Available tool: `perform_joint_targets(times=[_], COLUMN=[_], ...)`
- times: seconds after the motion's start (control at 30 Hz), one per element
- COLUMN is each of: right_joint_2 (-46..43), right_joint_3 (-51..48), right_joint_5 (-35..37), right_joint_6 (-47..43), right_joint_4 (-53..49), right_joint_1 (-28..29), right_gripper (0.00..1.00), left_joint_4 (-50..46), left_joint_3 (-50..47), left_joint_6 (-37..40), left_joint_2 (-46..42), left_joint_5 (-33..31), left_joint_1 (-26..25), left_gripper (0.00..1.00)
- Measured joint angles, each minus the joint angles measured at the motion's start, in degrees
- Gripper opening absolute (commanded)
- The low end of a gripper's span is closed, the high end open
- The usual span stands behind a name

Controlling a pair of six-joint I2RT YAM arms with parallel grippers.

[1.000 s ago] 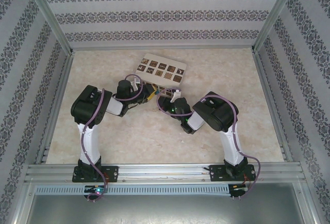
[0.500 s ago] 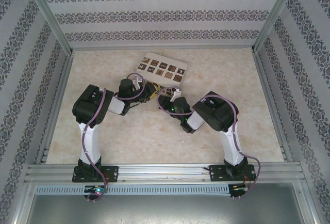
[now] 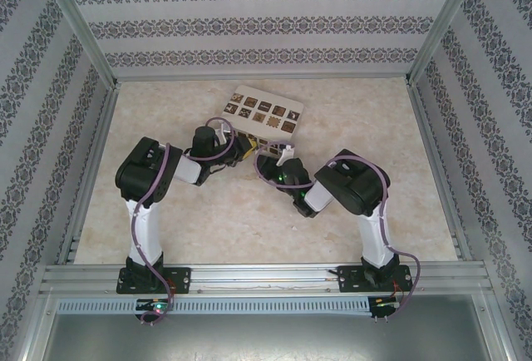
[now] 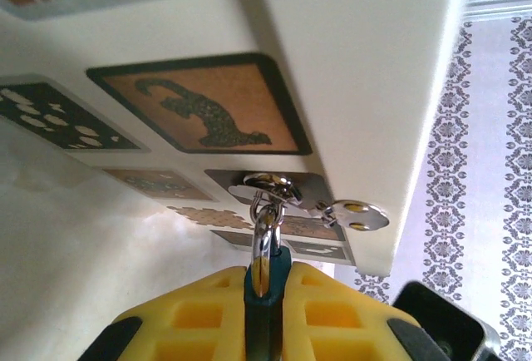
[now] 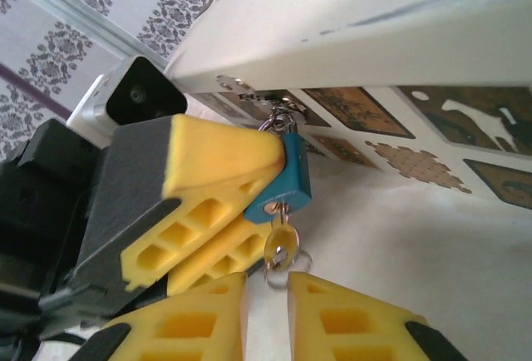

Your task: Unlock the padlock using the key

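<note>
The small blue padlock (image 5: 291, 174) hangs by its silvery shackle (image 4: 264, 236) from a metal hasp (image 4: 268, 183) on the side of the cream box (image 3: 262, 116). My left gripper (image 4: 266, 282) is shut on the padlock's body, one yellow finger on each side. A small brass key (image 5: 280, 243) sticks out of the keyhole in the padlock's bottom, and a thin ring hangs from it. My right gripper (image 5: 266, 290) sits just below the key, open, its fingertips either side of the ring and not touching the key.
The cream box (image 4: 349, 61) topped with dark picture tiles lies at the table's middle back, right beside both grippers. In the top view the two arms meet at its near edge. Patterned walls and metal rails enclose the table.
The right arm has drawn back slightly, toward the right. The left gripper has edged a little closer to the box, and closed on the padlock.
</note>
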Motion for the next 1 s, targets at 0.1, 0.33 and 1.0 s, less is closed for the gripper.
perform_joint_targets(times=[0.1,0.33,1.0], right_joint_2=[-2.2,-9.5,-28.3], right_joint_3=[-2.8,-9.6,-2.8], right_joint_5=[0.5,1.9,3.0], right_joint_6=[-1.6,-9.5,-61.3], right_joint_4=[0.0,-3.1,-30.1], right_joint_1=[0.0,-0.8,0.9], right_gripper=[0.31,0.42,0.81], left_joint_4=[-2.2,-8.4,-22.1], left_joint_3=[0.0,0.0,0.0], left_joint_6=[0.0,-0.1,-4.0], left_joint_2=[-1.2,-5.4,-13.8], left_joint_5=[-0.6,-1.7,-0.8], left_joint_1=[0.0,0.0,-0.4], left_gripper=[0.09,0.08,0.04])
